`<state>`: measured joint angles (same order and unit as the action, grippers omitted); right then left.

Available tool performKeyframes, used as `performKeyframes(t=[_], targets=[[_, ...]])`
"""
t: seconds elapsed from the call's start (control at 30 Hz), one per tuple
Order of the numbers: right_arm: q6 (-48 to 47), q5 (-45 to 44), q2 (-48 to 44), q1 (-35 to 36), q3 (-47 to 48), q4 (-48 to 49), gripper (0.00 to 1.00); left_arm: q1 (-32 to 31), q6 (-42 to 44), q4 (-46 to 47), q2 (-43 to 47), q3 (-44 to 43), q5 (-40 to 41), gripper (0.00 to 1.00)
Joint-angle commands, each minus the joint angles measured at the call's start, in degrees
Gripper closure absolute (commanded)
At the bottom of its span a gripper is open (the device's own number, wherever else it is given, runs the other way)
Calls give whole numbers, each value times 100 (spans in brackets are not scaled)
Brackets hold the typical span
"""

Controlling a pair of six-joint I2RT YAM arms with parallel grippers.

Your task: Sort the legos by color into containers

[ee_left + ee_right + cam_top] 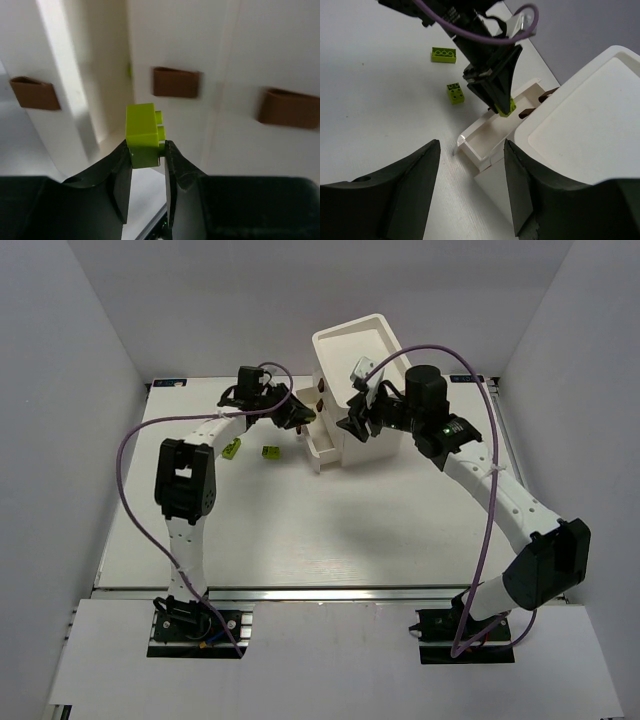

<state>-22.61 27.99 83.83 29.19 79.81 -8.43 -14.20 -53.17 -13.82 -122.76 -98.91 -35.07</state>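
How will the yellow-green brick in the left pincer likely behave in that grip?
The yellow-green brick looks rigid: crisp edges, no squashing in the left pincer. Held only by its lower end and seemingly smooth, it might pivot or slip. Small and probably light; flat faces should keep it from rolling if dropped.

A white table (300,540) fills the middle of the overhead view, its top matt and smooth. Three plain pale grey walls close it in: a far wall (300,290), a left wall (60,440) and a right wall (595,410). Along the table's near edge runs a silvery metal rail (330,592), and nearer still lies a flat white panel (330,665). A short dark strip (170,383) shows at the table's far left corner. The light is soft and even, from above, leaving only faint grey shadows on the table top
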Motion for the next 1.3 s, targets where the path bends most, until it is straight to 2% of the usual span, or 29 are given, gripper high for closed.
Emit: performKeyframes(t=[0.0,0.07,0.1,0.13,0.17,0.23,0.33,0.43,0.47,0.5,0.57,0.63,0.67,0.73,0.77,0.87,1.0,1.13,1.27], targets=[[64,-83,-262,-80,-9,289,40,-100,-159,143,-151,-435,-351,83],[55,-57,-280,-98,-9,280,40,-153,-150,74,-257,-628,-360,68],[46,-48,-271,-115,-18,280,40,-154,-124,47,-336,-699,-360,57],[46,-30,-262,-133,-9,280,40,-154,-106,20,-371,-760,-369,40],[55,-22,-262,-133,-9,280,40,-206,-89,-15,-398,-883,-378,33],[46,22,-236,-133,-9,271,40,-206,-62,-15,-424,-954,-413,29],[46,58,-227,-150,-9,236,40,-206,17,-111,-355,-1025,-343,29],[29,84,-209,-150,-1,210,40,-145,315,-471,-144,-1042,34,34],[37,75,-218,-150,-9,201,40,-93,429,-881,-56,-1034,183,58],[29,75,-227,-159,-18,192,40,-92,691,-1198,-3,-1033,376,70],[37,58,-236,-159,-53,201,40,-39,1026,-2086,217,-1025,1122,87],[37,49,-244,-151,-106,210,40,-39,1379,-2972,436,-999,2112,90],[46,75,-236,-150,-115,210,40,-39,1379,-3168,507,-929,2327,89],[55,84,-227,-150,-141,236,40,-39,1301,-3328,647,-517,2618,77],[72,110,-210,-133,-141,245,40,-39,1126,-3302,813,-315,2776,52],[90,137,-139,-151,-115,236,40,-39,757,-3355,903,21,3093,20],[90,128,-139,-159,-115,236,40,-39,62,-3583,684,74,3217,9],[73,110,-157,-159,-185,236,40,-39,-536,-3732,271,-171,3331,8],[73,84,-209,-168,-229,254,40,-39,-1107,-4215,-379,-1249,3637,8]])
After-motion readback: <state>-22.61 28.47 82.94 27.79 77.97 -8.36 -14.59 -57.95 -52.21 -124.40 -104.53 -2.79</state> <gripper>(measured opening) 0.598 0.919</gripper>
